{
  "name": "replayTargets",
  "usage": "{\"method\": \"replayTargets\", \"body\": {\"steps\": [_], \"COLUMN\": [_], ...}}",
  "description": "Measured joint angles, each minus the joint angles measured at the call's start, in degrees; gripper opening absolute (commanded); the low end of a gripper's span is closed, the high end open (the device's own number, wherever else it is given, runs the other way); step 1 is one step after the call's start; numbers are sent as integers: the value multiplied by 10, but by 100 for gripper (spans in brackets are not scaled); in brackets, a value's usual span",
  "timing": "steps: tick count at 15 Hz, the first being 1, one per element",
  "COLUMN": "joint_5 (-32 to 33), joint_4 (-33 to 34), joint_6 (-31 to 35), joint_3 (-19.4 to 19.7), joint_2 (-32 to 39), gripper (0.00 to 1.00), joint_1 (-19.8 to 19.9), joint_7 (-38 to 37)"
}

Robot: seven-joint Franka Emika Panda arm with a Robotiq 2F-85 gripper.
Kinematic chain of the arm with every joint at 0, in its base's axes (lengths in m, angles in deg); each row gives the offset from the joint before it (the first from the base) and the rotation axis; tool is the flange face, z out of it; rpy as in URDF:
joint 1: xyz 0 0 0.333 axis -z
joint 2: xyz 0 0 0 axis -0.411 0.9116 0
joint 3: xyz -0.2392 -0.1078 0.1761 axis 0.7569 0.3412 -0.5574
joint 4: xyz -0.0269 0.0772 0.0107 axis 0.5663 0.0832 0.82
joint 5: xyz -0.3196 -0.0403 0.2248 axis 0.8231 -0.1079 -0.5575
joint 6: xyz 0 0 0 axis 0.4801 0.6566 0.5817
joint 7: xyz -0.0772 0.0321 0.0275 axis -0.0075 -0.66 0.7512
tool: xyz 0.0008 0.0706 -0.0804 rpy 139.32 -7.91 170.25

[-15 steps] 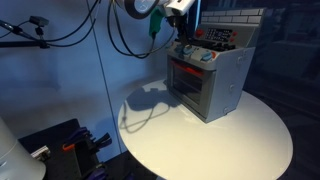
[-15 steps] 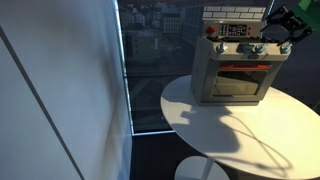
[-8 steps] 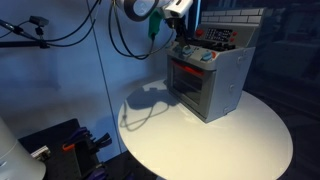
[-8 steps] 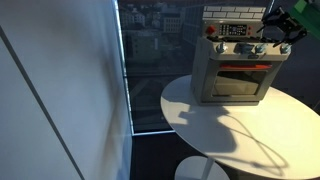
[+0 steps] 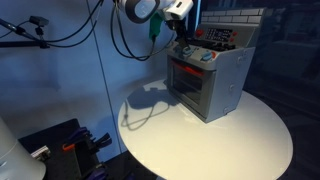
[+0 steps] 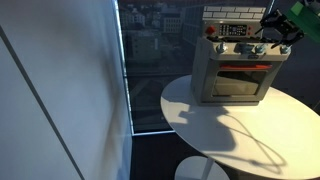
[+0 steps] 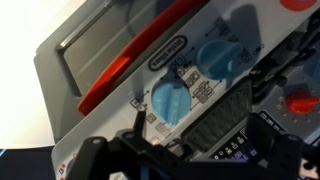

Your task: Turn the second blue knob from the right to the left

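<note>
A grey toy oven [image 5: 212,80] stands on the round white table [image 5: 240,140]; it also shows in the other exterior view [image 6: 238,75]. Its top front panel carries blue knobs and a red one. In the wrist view two blue knobs show, one [image 7: 170,100] just ahead of the jaws and one [image 7: 220,57] further off, with a red knob [image 7: 300,101] at the right edge. My gripper [image 7: 200,130] hovers close over the knob panel in both exterior views [image 5: 183,44] [image 6: 277,33]. Its jaws look open and hold nothing.
The oven's red-trimmed door [image 7: 120,65] faces the table's open part. A window wall [image 6: 150,60] stands beside the table. Cables [image 5: 120,35] hang behind the arm, and dark equipment [image 5: 60,145] sits on the floor.
The gripper has shifted very slightly down and away over the knob panel. The oven and knobs look unchanged.
</note>
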Motion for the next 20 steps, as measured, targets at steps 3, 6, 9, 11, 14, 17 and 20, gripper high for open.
{"method": "replayTargets", "body": {"steps": [3,6,9,11,14,17,20], "joint_5": [0,0,0,0,0,0,0], "joint_4": [8,16,22,27,30,33,35], "joint_6": [0,0,0,0,0,0,0], "joint_3": [0,-1,-1,-1,-2,-2,-2], "joint_2": [7,14,19,24,29,32,34], "gripper": [100,100,100,100,100,83,59], "joint_1": [0,-1,-3,-4,-5,-5,-5], "joint_7": [0,0,0,0,0,0,1]}}
